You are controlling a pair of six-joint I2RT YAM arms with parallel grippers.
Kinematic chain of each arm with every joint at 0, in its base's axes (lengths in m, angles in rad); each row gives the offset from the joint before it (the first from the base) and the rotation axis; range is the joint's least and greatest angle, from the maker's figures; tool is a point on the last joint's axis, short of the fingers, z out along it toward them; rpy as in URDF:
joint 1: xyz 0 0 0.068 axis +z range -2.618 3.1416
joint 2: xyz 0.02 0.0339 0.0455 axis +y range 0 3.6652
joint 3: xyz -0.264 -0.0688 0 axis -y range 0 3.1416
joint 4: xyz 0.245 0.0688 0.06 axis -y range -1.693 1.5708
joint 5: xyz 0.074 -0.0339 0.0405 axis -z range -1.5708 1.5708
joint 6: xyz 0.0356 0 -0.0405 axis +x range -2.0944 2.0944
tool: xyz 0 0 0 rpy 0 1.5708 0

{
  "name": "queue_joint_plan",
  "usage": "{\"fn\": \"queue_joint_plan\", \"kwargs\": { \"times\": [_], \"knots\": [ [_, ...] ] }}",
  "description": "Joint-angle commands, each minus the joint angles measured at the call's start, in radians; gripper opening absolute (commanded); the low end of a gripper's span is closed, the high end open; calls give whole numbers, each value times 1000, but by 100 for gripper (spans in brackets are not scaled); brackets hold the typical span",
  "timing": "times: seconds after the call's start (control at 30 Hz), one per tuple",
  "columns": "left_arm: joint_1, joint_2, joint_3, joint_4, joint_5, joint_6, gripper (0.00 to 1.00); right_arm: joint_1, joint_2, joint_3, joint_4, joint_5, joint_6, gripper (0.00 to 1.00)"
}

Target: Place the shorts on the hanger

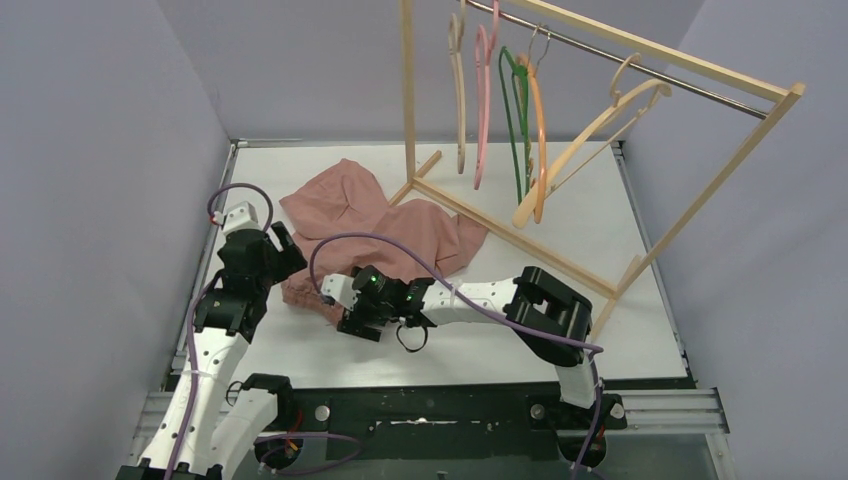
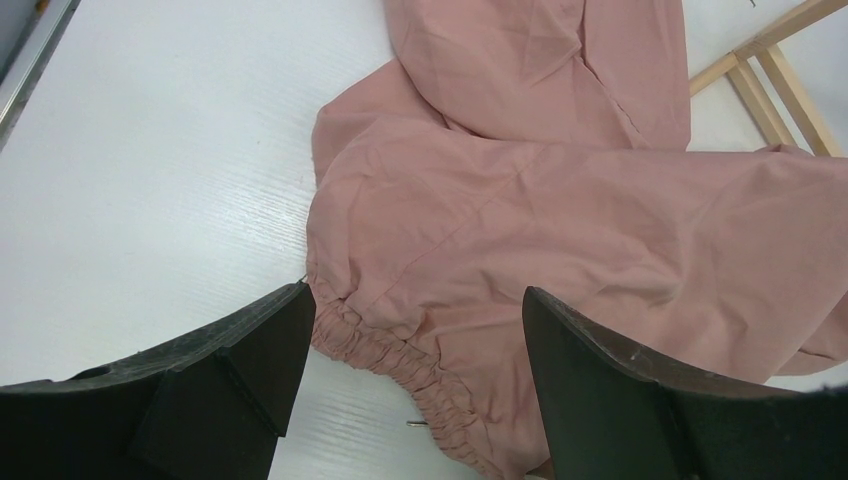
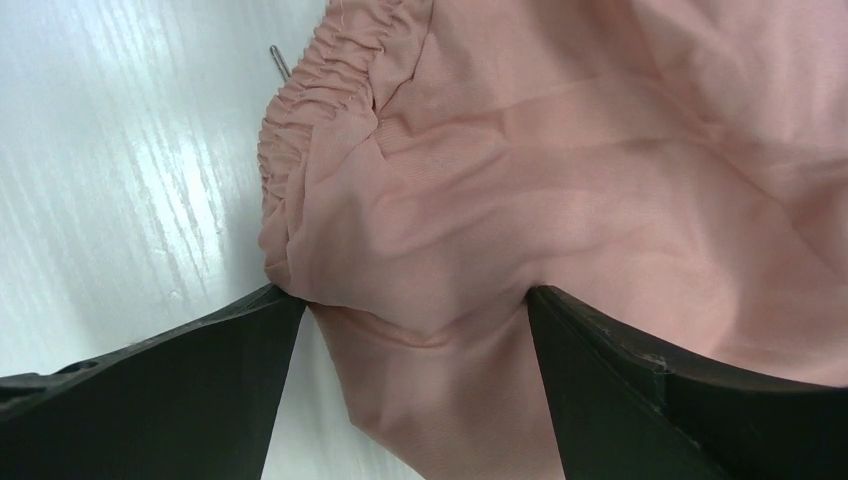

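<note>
The dusty-pink shorts (image 1: 400, 225) lie crumpled on the white table, left of the rack. Their gathered waistband (image 2: 400, 362) faces the arms. My left gripper (image 1: 285, 248) is open, with its fingers well above the table, clear of the shorts. My right gripper (image 1: 332, 305) is open, and a fold of the shorts (image 3: 560, 180) lies between its fingers (image 3: 415, 310), touching both tips. The thin pink hanger (image 1: 484, 100) hangs from the rack's rail, second from the left. The drawstring's metal tip shows by the waistband.
A wooden garment rack (image 1: 520, 235) stands at the back right, its base bar touching the shorts. On it hang a beige hanger (image 1: 458, 90), green (image 1: 512, 110) and orange (image 1: 538, 150) ones, and a wide wooden one (image 1: 600, 125). Grey walls close in both sides.
</note>
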Motion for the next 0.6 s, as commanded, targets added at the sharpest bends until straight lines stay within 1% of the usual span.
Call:
{"fn": "queue_joint_plan", "kwargs": {
  "times": [0.0,0.03,0.13,0.23,0.27,0.33,0.43,0.57],
  "knots": [
    [12,-9,7,61,15,17,76,-1,-5,0,85,63,-10,83],
    [12,-9,6,62,19,15,76,-6,-11,-6,97,60,0,75],
    [13,-11,5,62,31,16,76,-30,-43,-36,147,40,60,41],
    [13,-12,6,61,32,12,76,-39,-76,-68,181,68,108,15],
    [13,-13,5,61,34,13,75,-43,-86,-67,178,82,127,9],
    [12,-12,8,61,38,15,75,-49,-125,-56,154,101,178,1],
    [12,-13,15,63,67,18,72,-78,-196,-23,101,111,314,0],
    [12,-29,57,34,159,9,69,-156,-301,-16,25,94,534,0]
  ]
}}
